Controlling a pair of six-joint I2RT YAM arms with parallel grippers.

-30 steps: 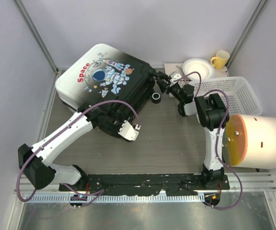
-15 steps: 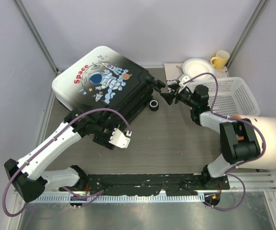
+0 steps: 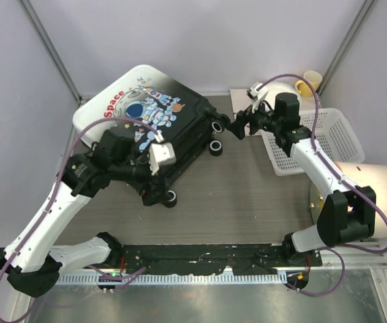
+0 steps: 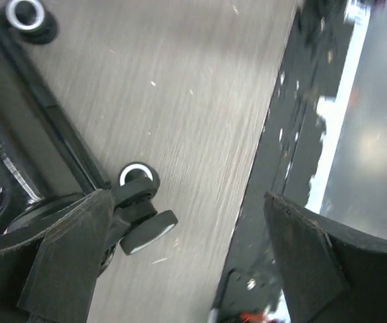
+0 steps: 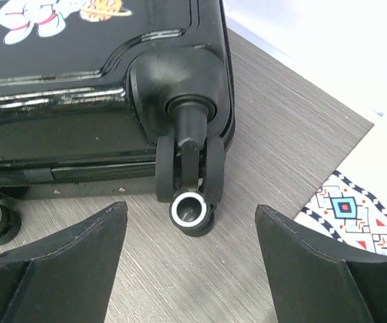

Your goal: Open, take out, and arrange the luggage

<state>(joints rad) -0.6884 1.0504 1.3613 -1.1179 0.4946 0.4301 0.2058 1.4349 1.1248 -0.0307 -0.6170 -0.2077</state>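
The luggage (image 3: 146, 118), a closed hard-shell suitcase with an astronaut and red "Space" print, lies flat at the back left with its wheels toward the middle. My left gripper (image 3: 154, 176) hangs over its near edge, open and empty. In the left wrist view the left gripper (image 4: 186, 196) shows a double wheel (image 4: 139, 215) just beside its left finger. My right gripper (image 3: 237, 126) is open and empty at the suitcase's right corner. In the right wrist view the right gripper (image 5: 191, 222) frames that corner's wheel (image 5: 192, 208) without touching it.
A white slatted basket (image 3: 328, 138) stands at the right. Behind it are a white plate (image 3: 277, 91) and a yellow cup (image 3: 311, 79). A large white drum with an orange end (image 3: 365, 195) lies near right. A patterned cloth (image 5: 355, 208) lies beside the right gripper.
Both grippers have opened wider. The left gripper rose over the suitcase's near edge; the suitcase shifted slightly left. The right arm stretched out, its gripper backing a little off the corner.
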